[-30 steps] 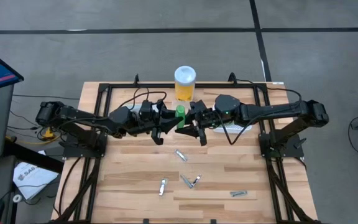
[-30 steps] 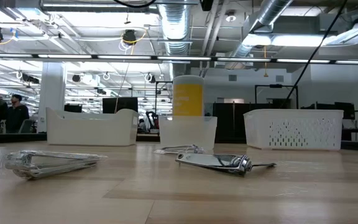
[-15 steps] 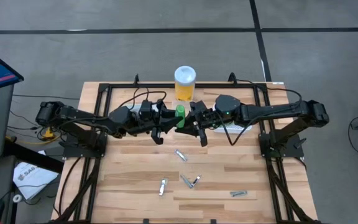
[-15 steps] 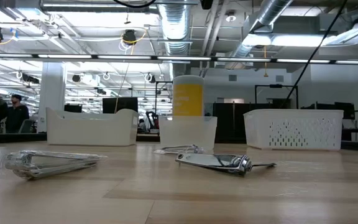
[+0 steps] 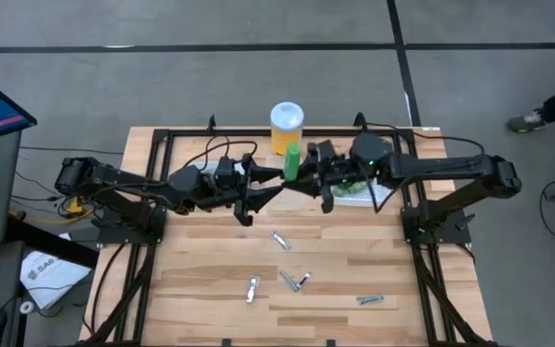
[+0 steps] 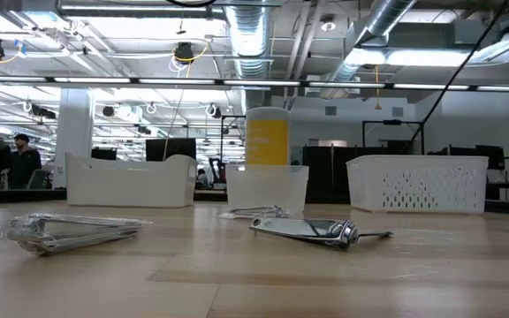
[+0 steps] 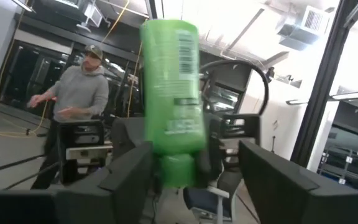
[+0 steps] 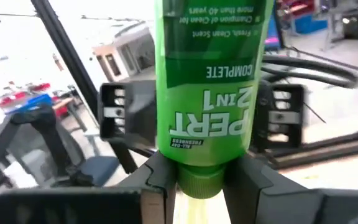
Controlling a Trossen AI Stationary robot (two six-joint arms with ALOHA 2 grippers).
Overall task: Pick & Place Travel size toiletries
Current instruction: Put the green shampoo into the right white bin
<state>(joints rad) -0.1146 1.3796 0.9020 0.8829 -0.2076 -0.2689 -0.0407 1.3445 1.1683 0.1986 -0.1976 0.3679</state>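
Observation:
A small bright green bottle [image 5: 293, 161] is held in the air over the far middle of the table, just in front of the yellow cylinder. My right gripper [image 5: 306, 175] reaches in from the right and is shut on it. In the right wrist view the bottle [image 8: 205, 81] stands out past the fingers. My left gripper [image 5: 270, 187] hangs just to the bottle's left, open. In the left wrist view the bottle [image 7: 169, 87] shows between its wide-spread fingers without touching them. No dark pots or silvery tubes are in view. My right gripper pinches the green bottle at its cap end [image 8: 197, 182] between its two fingers [image 8: 157, 177], with the body reaching on beyond the fingertips. It comes roughly level from the table's right. The bottle is lifted clear of the table.
A yellow cylinder with a white lid [image 5: 287, 126] stands behind a clear tray [image 6: 268, 188] at the far edge, with white trays [image 6: 131, 181] [image 6: 418, 183] either side. Several metal nail clippers [image 5: 280, 240] [image 5: 295, 280] [image 5: 370, 301] lie on the near half. A person [image 7: 79, 106] stands beyond the table.
My right gripper has carried the green bottle toward the table's right and far edge, away from my left gripper, which has stayed in place. The bottle now sits closer to the yellow cylinder. A person's leg has come into view at the far right.

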